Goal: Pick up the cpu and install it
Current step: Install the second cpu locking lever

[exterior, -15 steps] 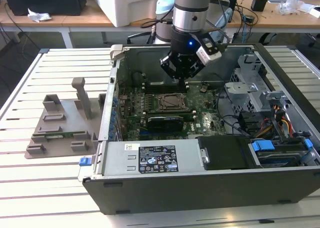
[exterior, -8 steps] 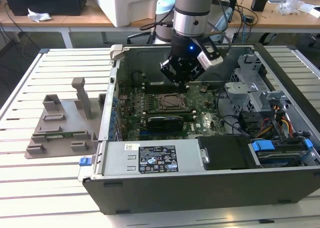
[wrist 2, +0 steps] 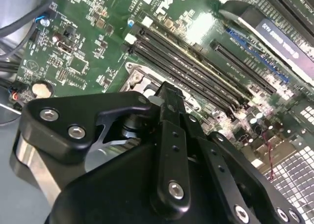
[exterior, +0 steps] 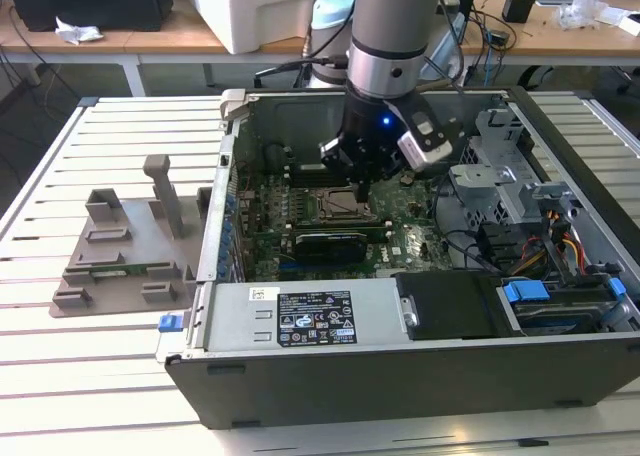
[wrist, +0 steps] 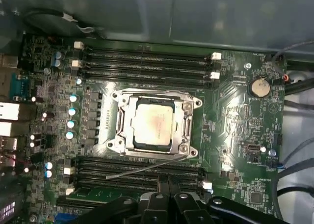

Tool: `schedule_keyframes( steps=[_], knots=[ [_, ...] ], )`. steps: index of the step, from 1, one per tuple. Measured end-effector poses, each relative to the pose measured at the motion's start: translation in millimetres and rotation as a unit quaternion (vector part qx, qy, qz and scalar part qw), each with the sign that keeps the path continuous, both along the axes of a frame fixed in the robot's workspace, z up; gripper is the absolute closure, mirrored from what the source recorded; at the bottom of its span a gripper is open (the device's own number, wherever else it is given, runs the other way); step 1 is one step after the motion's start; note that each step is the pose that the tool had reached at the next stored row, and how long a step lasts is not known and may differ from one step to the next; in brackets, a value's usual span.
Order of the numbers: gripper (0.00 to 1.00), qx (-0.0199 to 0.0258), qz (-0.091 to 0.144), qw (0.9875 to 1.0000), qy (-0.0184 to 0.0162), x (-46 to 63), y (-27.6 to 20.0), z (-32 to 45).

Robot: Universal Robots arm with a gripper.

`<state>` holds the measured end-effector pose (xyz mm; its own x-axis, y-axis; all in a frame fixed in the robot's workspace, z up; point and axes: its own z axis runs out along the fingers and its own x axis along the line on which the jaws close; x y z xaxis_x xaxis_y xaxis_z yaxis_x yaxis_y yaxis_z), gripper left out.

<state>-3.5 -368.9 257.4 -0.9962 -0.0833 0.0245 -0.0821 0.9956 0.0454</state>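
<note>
cpu (wrist: 153, 124): silver top | motherboard (wrist: 235, 111): green | fixture plate (exterior: 120, 256): grey

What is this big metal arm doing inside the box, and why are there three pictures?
It is a robot arm with a hand at its end. The box is an open computer case lying on a slatted table. One picture comes from a camera standing off to the side. The other two come from cameras riding on the arm's wrist, looking down past the hand. The green board inside is the motherboard. The shiny square in its middle, in the first wrist view, is the cpu, the computer's brain, sitting in its metal socket frame. The hand hangs just above the board and holds nothing. The grey plate with posts lies beside the case.
</note>
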Motion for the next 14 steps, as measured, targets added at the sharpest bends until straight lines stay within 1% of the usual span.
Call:
schedule_keyframes(
  steps=[1,2,4,6,7,9,10,12,14],
  knots=[
    [0.89,0.0121,0.0,0.9999,0.0,-2.2,-3.7,-0.6],
    [0.89,0.0163,0.0,0.9999,0.0,-8.3,-6.1,-1.9],
    [0.89,0.0171,0.0,0.9999,0.0,-17.6,-7.4,-5.2],
    [0.89,0.017,0.0,0.9999,0.0,-32.9,-7.4,-11.5],
    [0.89,0.017,0.0,0.9999,0.0,-43.9,-7.4,-15.9],
    [0.89,0.0171,0.0,0.9999,0.0,-53.5,-7.4,-20.7],
    [0.89,0.017,0.001,0.9999,0.0,-57.2,-7.4,-24.1],
    [0.89,0.017,0.002,0.9999,0.0001,-58.5,-7.5,-31.1],
    [0.89,0.017,0.003,0.9998,0.0001,-58.7,-7.5,-34.7]
  ],
)
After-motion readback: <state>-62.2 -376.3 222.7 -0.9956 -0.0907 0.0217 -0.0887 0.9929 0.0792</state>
